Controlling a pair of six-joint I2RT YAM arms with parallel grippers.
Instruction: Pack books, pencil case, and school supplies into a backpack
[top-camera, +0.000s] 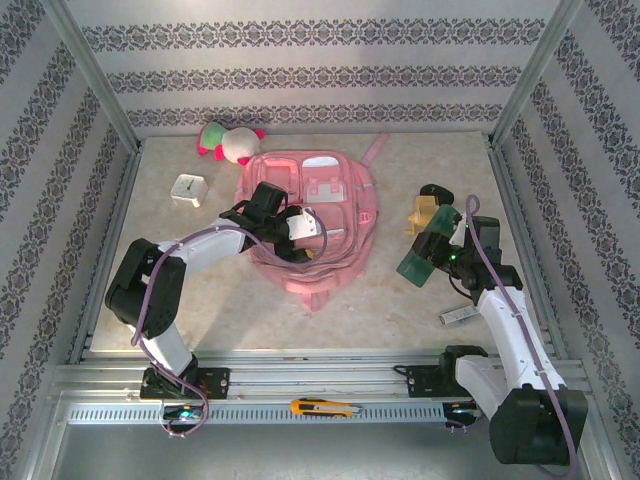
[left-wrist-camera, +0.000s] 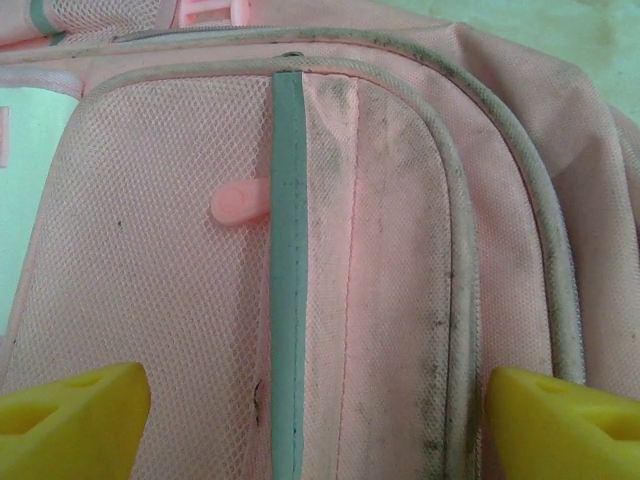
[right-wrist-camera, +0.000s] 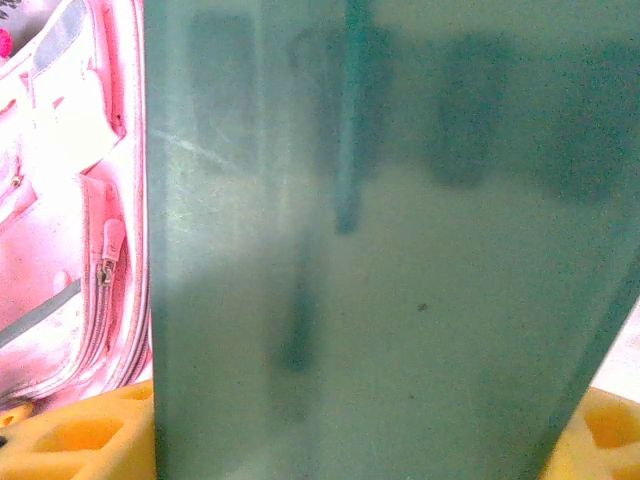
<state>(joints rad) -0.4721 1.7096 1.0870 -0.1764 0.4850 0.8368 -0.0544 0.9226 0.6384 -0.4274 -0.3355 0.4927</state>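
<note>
Pink mesh cloth of the backpack (left-wrist-camera: 150, 300) directly beneath the left gripper (left-wrist-camera: 315, 425). Yellow moulded fingertips (left-wrist-camera: 70, 415) standing wide apart at the lower corners of the left wrist view, clamped on nothing, with the woven pocket panel spanning the gap. Grey-green webbing strip (left-wrist-camera: 287, 300) running straight up the panel between the fingertips. Small rounded pink tab (left-wrist-camera: 240, 203) just left of that strip. Soiled pale piping (left-wrist-camera: 455, 300) curving along the panel's right border. From above, backpack lying flat at the middle of the marbled table (top-camera: 370, 310), rounded in outline, front pockets and white patches uppermost, left gripper poised over its lower middle portion.

Dark green pencil case (right-wrist-camera: 380, 250) clamped in the right gripper (top-camera: 432, 250). Flat, translucent and smooth-faced, its broad face upright across the right wrist view, yellow fingers (right-wrist-camera: 70, 435) pressed against both lower edges. From above, case held to the right of the backpack and apart from it. Pink pocket with metal zip pull (right-wrist-camera: 105, 265) visible past the case's left edge.

Mustard-coloured object (top-camera: 422, 212) on the table just beyond the right gripper, kind not discernible. Pale grey-white bar (top-camera: 457, 315), short and slim, near the table's right edge. Yellow-and-black piece (top-camera: 325, 407) on the metal rail (top-camera: 260, 385) at the near edge. White clock cube (top-camera: 188, 189) left of the backpack, plush toy (top-camera: 230, 140) behind it.
</note>
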